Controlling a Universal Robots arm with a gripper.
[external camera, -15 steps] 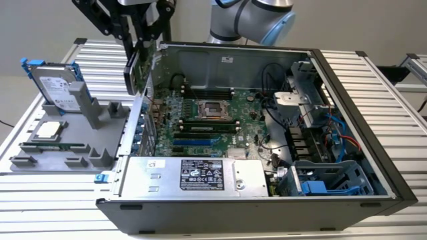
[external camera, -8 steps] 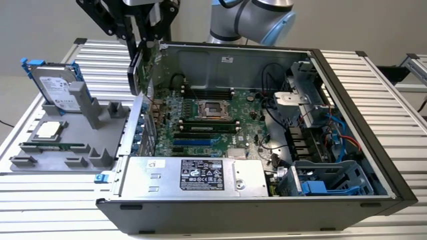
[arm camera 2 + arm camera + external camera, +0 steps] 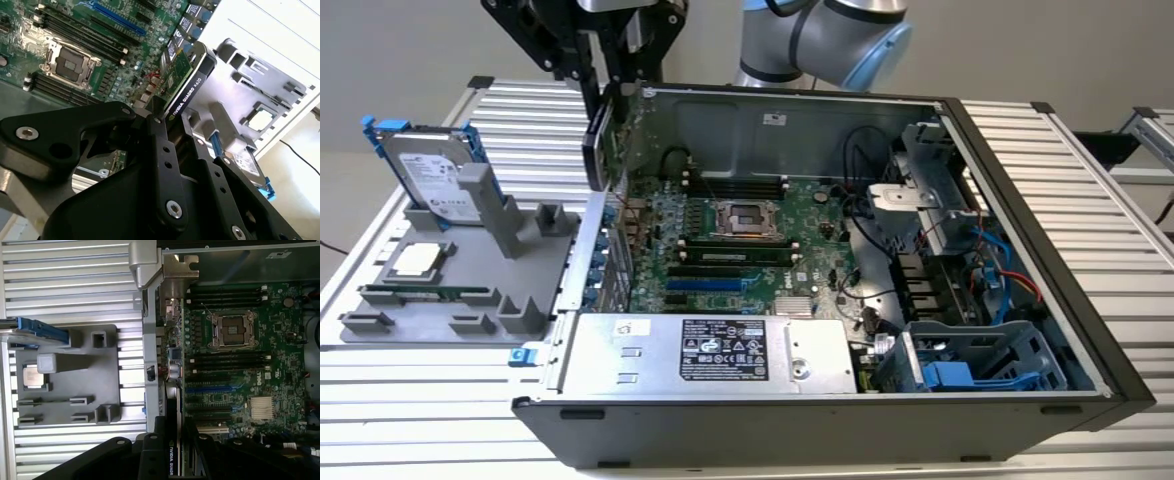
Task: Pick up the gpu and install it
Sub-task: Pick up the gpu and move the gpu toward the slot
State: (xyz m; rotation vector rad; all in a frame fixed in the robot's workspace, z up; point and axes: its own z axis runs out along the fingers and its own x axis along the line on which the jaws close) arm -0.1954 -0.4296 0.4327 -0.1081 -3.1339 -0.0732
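The gpu (image 3: 599, 150) hangs upright as a thin black card with a green board face, just above the rear wall of the open computer case (image 3: 1014, 200), on the exterior view's left. My gripper (image 3: 606, 95) is shut on its upper edge. In both wrist views the black fingers (image 3: 156, 131) clamp the card's edge: the gpu (image 3: 186, 75) stands over the motherboard's (image 3: 75, 30) port side. In the first wrist view the gpu (image 3: 173, 442) lines up beside the case wall and close to the blue and black expansion slots (image 3: 212, 389).
A grey fixture tray (image 3: 400, 325) left of the case holds a silver hard drive with blue frame (image 3: 434, 170), a processor (image 3: 414, 260) and a memory stick (image 3: 427, 293). The power supply (image 3: 707, 350) and drive cage (image 3: 974, 360) line the case front.
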